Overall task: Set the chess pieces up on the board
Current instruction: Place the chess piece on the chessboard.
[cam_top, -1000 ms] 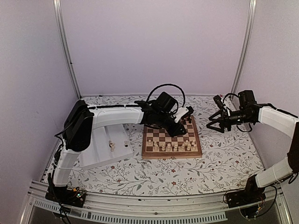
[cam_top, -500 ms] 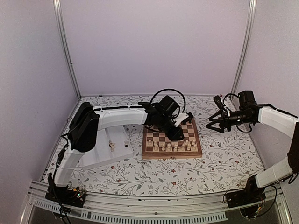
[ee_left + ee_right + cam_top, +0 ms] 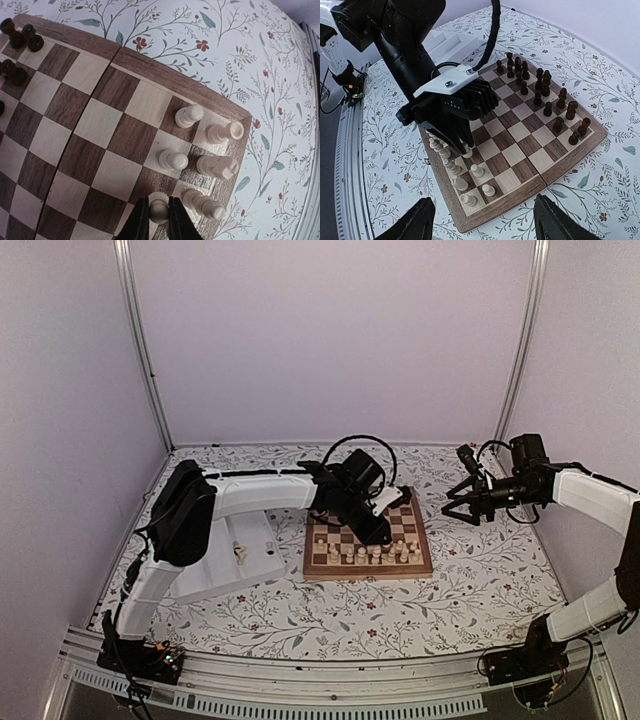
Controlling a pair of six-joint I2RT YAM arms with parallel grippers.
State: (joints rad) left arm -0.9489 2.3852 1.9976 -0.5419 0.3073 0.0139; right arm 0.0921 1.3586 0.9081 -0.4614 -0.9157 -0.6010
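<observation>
A pale pawn (image 3: 159,209) is pinched between the left gripper (image 3: 159,220) fingers, low over the board (image 3: 100,135), probably touching down, though that can't be confirmed. More pale pieces (image 3: 212,165) are packed just right of the fingers, so one could get knocked over on release. The right gripper (image 3: 482,222) is held spread wide, well off the board.
</observation>
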